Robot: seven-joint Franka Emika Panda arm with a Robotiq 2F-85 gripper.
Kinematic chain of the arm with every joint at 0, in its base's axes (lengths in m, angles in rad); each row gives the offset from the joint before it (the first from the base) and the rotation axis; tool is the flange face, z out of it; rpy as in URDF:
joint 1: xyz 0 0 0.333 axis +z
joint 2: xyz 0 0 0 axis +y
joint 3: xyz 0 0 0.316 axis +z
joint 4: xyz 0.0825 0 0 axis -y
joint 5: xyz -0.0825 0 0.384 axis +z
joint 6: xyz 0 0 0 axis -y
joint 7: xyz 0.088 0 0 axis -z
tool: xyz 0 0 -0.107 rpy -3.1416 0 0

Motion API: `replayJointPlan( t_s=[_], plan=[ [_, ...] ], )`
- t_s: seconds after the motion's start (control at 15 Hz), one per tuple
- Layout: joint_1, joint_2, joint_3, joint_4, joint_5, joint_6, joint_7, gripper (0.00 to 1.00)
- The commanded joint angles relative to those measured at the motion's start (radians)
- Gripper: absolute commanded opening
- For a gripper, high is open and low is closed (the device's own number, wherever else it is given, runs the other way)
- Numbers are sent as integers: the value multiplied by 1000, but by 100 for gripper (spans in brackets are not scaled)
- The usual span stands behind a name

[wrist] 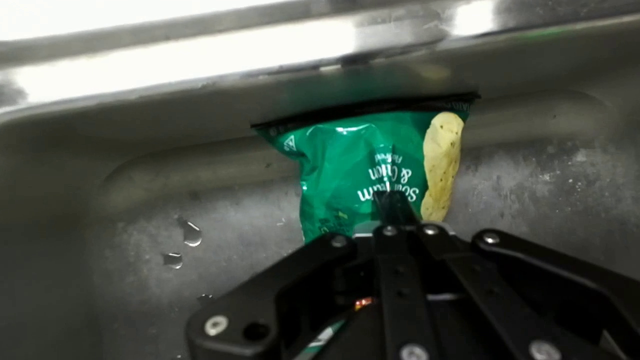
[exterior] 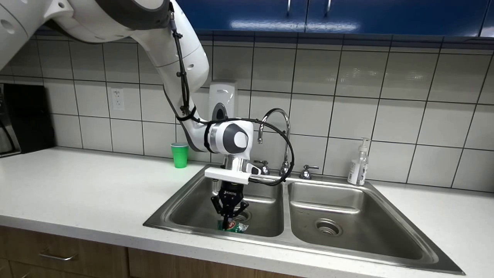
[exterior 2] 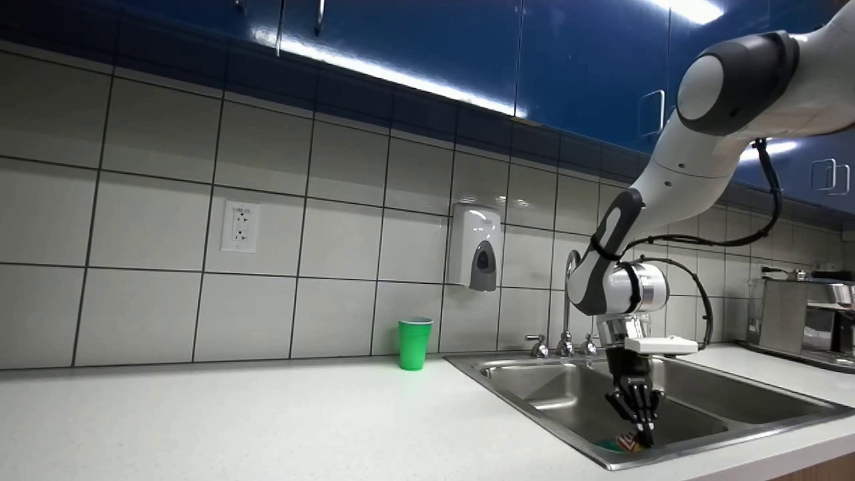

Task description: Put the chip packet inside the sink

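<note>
One chip packet (wrist: 345,165), inside the left basin (exterior: 193,210) of the sink (exterior: 286,210), by the near wall: judged light, soft, slick, contents easily crushed; best held by a gathered fold at mid-face, where the pincer (wrist: 394,200) appears clamped on it. Also: sink, one; basins, two; faucet (exterior 2: 566,314), one; tap handles (exterior: 306,172), two; pump bottle (exterior: 358,168), one; wall dispenser (exterior 2: 475,244), one; green cup (exterior: 180,156) left on the worktop (exterior: 77,185), one.

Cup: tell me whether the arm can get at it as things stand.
Probably yes, but not directly: the pincer is down in the basin, seemingly pinching the packet, with the sink's rim between it and the cup. The cup stands upright on the counter, unobstructed in both exterior views.
</note>
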Motion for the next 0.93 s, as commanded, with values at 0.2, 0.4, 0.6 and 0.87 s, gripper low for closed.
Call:
replayJointPlan(
  t_s=[0.2, 0.4, 0.6, 0.87],
  plan=[
    [-27, 2, 24, 19, -13, -14, -15, 41],
    [-21, -16, 22, 11, -17, -18, -9, 65],
    [-10, -49, 21, -2, -24, -21, -1, 88],
    [4, -100, 26, -24, -26, -21, 5, 100]
  ],
)
